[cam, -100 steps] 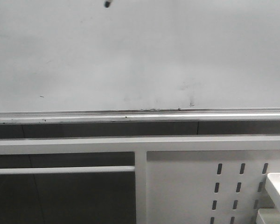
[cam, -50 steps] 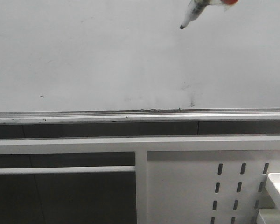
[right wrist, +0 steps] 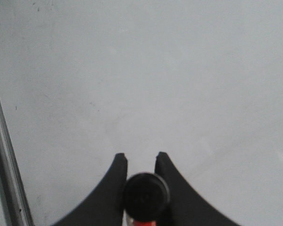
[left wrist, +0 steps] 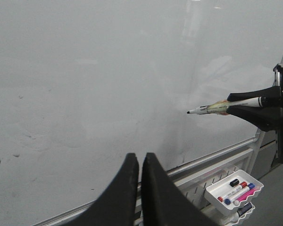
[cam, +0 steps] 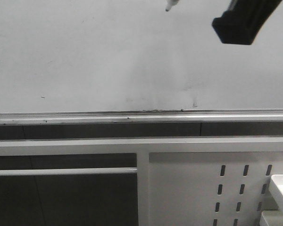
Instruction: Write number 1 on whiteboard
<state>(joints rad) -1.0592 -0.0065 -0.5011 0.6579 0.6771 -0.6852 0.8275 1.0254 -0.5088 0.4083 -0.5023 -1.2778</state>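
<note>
The whiteboard was a flat, glossy white-grey sheet that filled the upper half of the front view, marked only by faint smudges low and right of centre, just above its silver rail. No stroke of the number 1 showed on it in any view. Under the rail ran white metal bars and, at lower right, a matt perforated panel with rows of short slots.

The marker was a slim white barrel with a dark band and a fine black tip. In the left wrist view its long axis lay nearly level across the frame, the tip pointing toward frame left, close to the board; contact could not be told. In the front view only its tip end showed at the top edge, pointing down and left.

The right gripper, of matt black tapered fingers, was closed on the marker's barrel. In its own wrist view the round black end of the marker sat between the fingers.

The left gripper was closed and empty, its curved black fingers almost touching. At that frame's lower right, a white tray held several coloured markers.
</note>
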